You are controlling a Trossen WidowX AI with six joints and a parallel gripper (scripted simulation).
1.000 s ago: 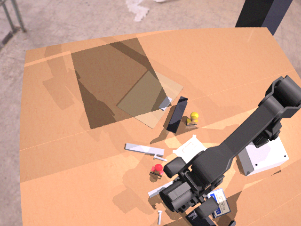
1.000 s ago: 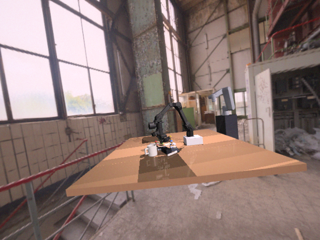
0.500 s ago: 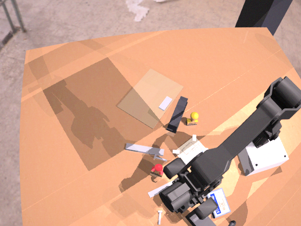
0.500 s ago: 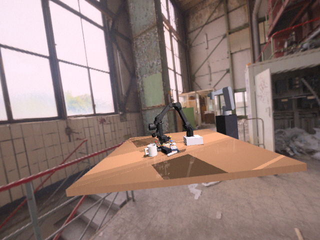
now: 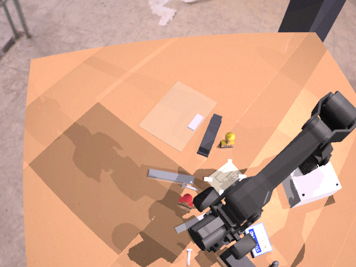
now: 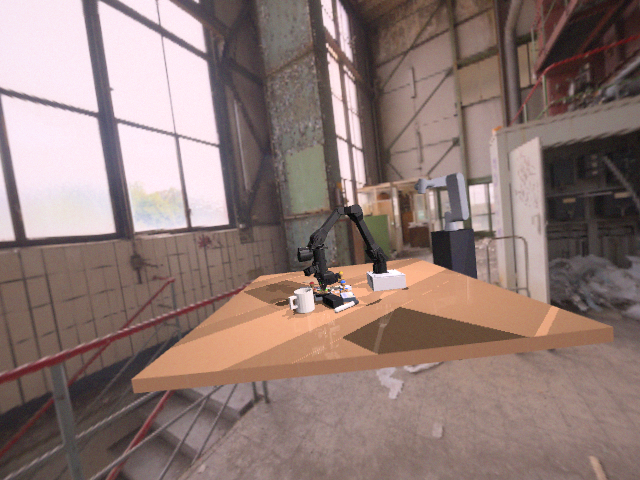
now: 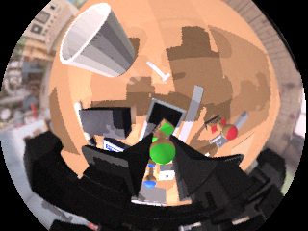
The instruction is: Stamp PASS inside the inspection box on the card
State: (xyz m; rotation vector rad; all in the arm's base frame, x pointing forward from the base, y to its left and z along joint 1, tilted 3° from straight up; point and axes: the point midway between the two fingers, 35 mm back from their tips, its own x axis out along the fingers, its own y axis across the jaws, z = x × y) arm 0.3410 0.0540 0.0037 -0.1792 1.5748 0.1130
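Note:
My gripper (image 7: 161, 137) (image 6: 323, 288) is shut on the green-topped stamp (image 7: 163, 151), which stands upright between the fingers. The stamp's base is over the near part of the dark ink pad (image 7: 158, 112) with its grey rim in the wrist view; whether it touches the pad cannot be told. The arm hides stamp and pad in the top view. The pale card (image 5: 219, 184) lies with white tabs at its corners, a box outline and text lines on it, partly under the arm's outline. The green stamp's lettering is hidden.
A red stamp (image 5: 186, 200) (image 7: 231, 132), yellow stamp (image 5: 229, 138) and blue stamp (image 7: 150, 183) stand around. A white mug (image 6: 303, 301) (image 7: 98, 45), black block (image 7: 106, 122), blue-and-white labelled box (image 5: 260, 240), bolt (image 5: 188, 256), grey bars (image 5: 169, 176) (image 7: 193, 108) and dark bar (image 5: 210, 134) lie nearby.

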